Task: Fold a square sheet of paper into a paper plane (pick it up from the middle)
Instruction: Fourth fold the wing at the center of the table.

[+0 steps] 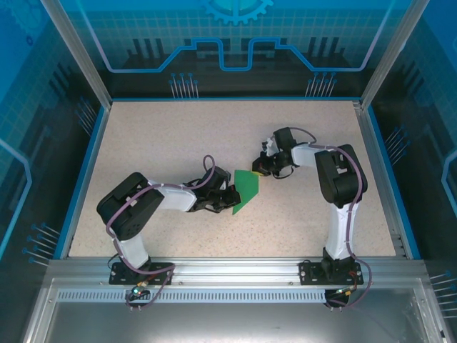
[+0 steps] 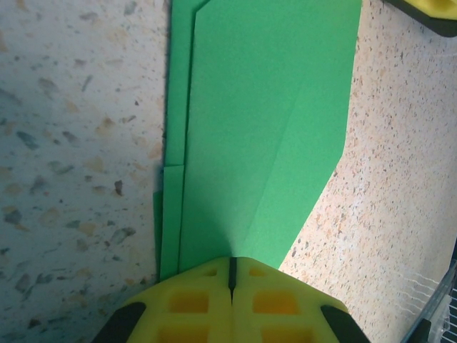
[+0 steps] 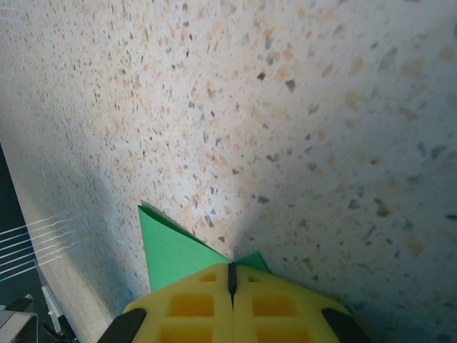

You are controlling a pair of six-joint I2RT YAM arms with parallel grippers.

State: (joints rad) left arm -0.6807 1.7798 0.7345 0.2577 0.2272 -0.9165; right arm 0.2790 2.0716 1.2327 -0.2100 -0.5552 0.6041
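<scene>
Left wrist view: the left tool [image 2: 230, 275], pads shut together, meets one edge of the green paper [image 2: 264, 128]; whether it pinches or only presses, I cannot tell. The right tool [image 3: 230, 275], likewise shut, sits at another corner. The paper lies flat on the tabletop [image 1: 178, 143] between them, layered and creased. It seems about midway, not yet a narrow dart. From above, its long axis runs far to near, with the point toward the arm bases.

Green paper [image 1: 246, 189], folded, layered, diagonal crease, pointed end, lying flat, centre.
</scene>
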